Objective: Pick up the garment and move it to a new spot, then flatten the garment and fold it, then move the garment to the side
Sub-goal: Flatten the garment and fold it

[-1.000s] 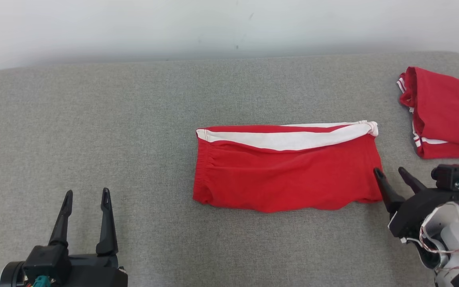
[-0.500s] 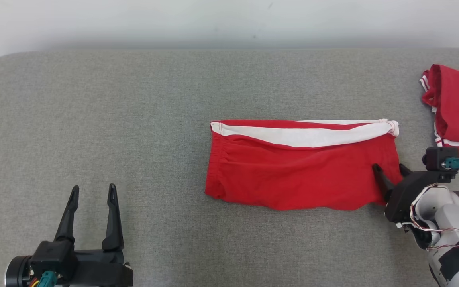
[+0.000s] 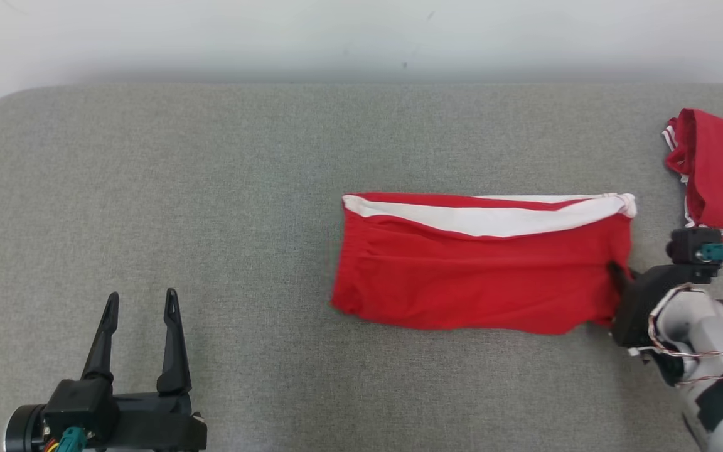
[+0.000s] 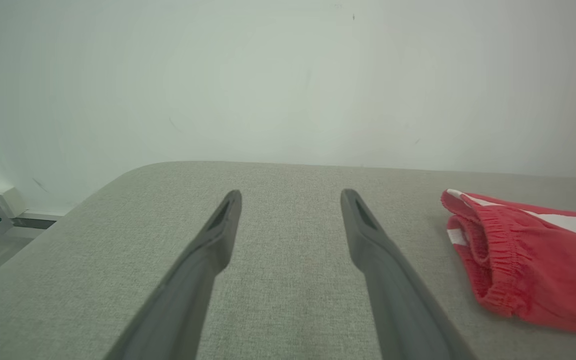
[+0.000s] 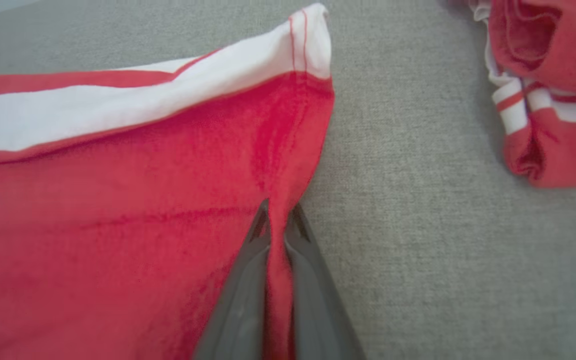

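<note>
The garment [image 3: 481,276] is a pair of red shorts with a white band, folded into a long strip on the grey surface right of centre. My right gripper [image 3: 620,274] is at its right edge, shut on a pinch of the red cloth; the right wrist view shows the garment [image 5: 118,200] with a ridge of fabric squeezed in my right gripper [image 5: 277,210]. My left gripper [image 3: 140,304] stands open at the lower left, well away from the cloth, nothing between its fingers. In the left wrist view my left gripper [image 4: 290,197] points at the wall, with the garment's elastic waist end [image 4: 518,260] to its right.
A second red garment [image 3: 722,169] with white stripes lies folded at the far right edge, also seen as a red bundle [image 5: 548,85] in the right wrist view. The grey padded surface [image 3: 179,188] has a rounded back left corner, and a pale wall [image 3: 336,31] stands behind it.
My right gripper moved in onto the garment's right edge and shut on the cloth. The head camera turned, shifting the scene. The left gripper stayed open.
</note>
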{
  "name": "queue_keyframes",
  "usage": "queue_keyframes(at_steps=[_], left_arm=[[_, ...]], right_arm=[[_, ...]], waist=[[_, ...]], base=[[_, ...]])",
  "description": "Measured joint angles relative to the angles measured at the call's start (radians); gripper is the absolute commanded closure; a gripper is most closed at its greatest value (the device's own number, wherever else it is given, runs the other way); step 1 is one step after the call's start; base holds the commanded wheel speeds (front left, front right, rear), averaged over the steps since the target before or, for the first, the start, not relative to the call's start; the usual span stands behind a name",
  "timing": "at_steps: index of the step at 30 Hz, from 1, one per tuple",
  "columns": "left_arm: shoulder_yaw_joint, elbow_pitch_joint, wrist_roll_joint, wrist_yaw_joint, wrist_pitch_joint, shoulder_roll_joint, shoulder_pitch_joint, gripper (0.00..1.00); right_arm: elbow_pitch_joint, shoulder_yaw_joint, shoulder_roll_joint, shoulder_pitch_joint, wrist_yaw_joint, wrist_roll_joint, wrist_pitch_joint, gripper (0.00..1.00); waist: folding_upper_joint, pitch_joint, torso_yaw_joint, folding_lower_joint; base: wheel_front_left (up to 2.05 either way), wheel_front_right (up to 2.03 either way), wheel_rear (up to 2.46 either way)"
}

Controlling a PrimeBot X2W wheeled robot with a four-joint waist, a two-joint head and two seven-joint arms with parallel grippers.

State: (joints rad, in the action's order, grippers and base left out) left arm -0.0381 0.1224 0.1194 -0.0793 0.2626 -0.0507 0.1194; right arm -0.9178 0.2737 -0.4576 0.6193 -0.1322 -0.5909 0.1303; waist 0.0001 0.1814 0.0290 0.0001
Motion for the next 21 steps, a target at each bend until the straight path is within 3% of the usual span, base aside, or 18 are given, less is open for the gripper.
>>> queue_keyframes(at_steps=[8,21], left_arm=[[-0.007,-0.004,0.004,0.001,0.000,0.000,-0.013,0.00],[-0.007,-0.002,0.005,0.001,0.000,0.000,-0.031,0.00]], right_arm=[[0.026,0.007,-0.062,0.000,0.000,0.004,-0.023,1.00],[0.315,0.083,0.003,0.000,0.000,-0.046,0.022,1.00]], waist=[[0.0000,-0.019,-0.016,0.0000],[-0.0001,-0.049,-0.046,0.0000]], base=[[0.00,0.00,0.00],[0.00,0.00,0.00]])
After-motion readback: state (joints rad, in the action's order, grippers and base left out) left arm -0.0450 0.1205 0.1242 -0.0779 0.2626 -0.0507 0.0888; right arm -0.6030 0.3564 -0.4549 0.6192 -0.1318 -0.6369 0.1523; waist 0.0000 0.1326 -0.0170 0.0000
